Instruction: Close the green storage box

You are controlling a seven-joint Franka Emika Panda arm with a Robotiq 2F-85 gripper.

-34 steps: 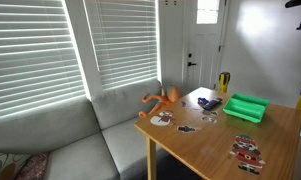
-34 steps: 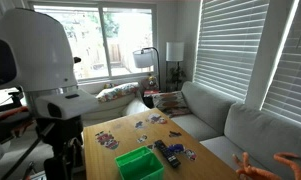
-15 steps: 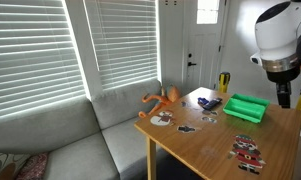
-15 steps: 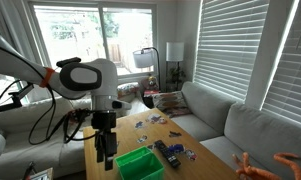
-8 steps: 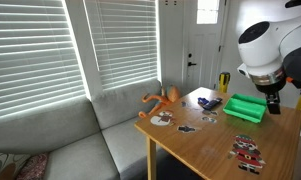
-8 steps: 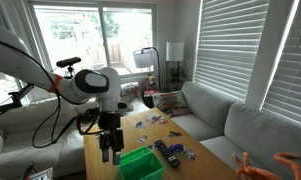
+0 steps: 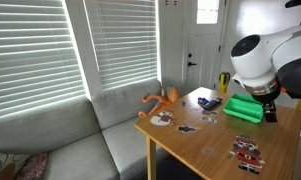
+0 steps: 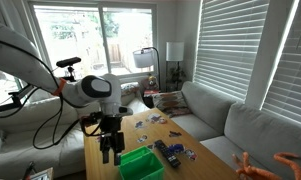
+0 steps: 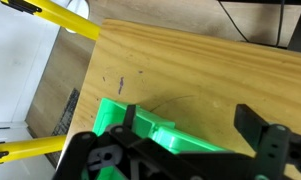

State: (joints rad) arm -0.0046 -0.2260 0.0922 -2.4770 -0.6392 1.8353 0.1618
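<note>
The green storage box sits open on the wooden table, near its far edge; in an exterior view it is at the table's near end. My gripper hangs low right beside the box, fingers pointing down. In the wrist view the gripper is open and empty. One finger is at the box's green rim, the other over bare wood. The hinged lid cannot be made out.
A black remote lies next to the box. Picture cards are scattered over the table. An orange toy sits at the table corner, a yellow upright object behind the box. A grey sofa borders the table. Yellow tripod legs stand beyond the table edge.
The arm has swung into view and come down, bringing the open gripper from above the table to right beside the green box. The box has not moved.
</note>
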